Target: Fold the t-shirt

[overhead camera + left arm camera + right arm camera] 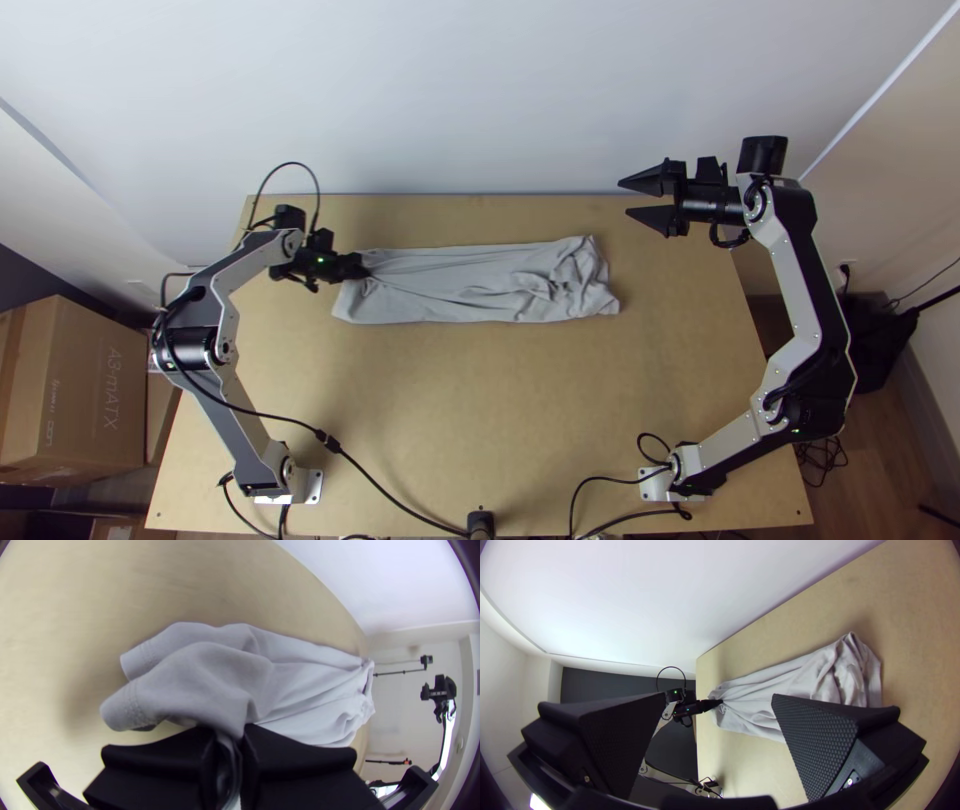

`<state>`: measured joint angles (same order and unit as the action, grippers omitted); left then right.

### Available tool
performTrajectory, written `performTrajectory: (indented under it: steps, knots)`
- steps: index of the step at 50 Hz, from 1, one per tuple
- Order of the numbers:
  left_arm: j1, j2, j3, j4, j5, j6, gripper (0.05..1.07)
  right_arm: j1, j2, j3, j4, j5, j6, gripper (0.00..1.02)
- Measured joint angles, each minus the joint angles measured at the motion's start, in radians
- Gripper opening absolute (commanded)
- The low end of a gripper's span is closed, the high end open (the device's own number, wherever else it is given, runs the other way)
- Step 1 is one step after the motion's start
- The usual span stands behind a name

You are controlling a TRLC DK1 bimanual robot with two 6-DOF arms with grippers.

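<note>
Top view: left hand (365,269) pinches left end of long, thin shirt (450,285); right hand (624,198) wide open. Likely next: open left hand, let go of left end.

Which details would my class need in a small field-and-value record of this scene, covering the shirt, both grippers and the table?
garment: light grey t-shirt
lie: long narrow strip across the table, wrinkled, bunched at the end nearer the right arm
left gripper: shut on the shirt at the opposite end, creases running out from the grip
right gripper: open, holding nothing, beyond the bunched end
surface: light wooden table
task state: not neatly folded; bunched end looks in need of smoothing
</note>
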<state>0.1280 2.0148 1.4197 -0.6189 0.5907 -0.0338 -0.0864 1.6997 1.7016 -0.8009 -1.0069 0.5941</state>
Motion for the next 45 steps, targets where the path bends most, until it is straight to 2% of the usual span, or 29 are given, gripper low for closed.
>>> performTrajectory:
  steps: [15, 24, 34, 45]
  knots:
    - [0.345, -0.049, 0.012, -0.122, -0.012, 0.148, 0.08, 0.009, -0.004, -0.039, 0.001, 0.0, -0.004, 0.98]
    - [0.468, -0.052, 0.137, -0.3, -0.02, 0.233, 0.08, 0.022, -0.004, -0.054, 0.001, 0.0, -0.008, 0.98]
    - [0.413, -0.131, 0.227, -0.457, -0.023, 0.243, 0.08, 0.031, -0.004, -0.054, 0.006, 0.0, -0.018, 0.98]
    - [0.168, -0.273, 0.275, -0.483, -0.023, 0.174, 0.08, 0.039, -0.004, -0.054, 0.007, 0.0, -0.018, 0.98]
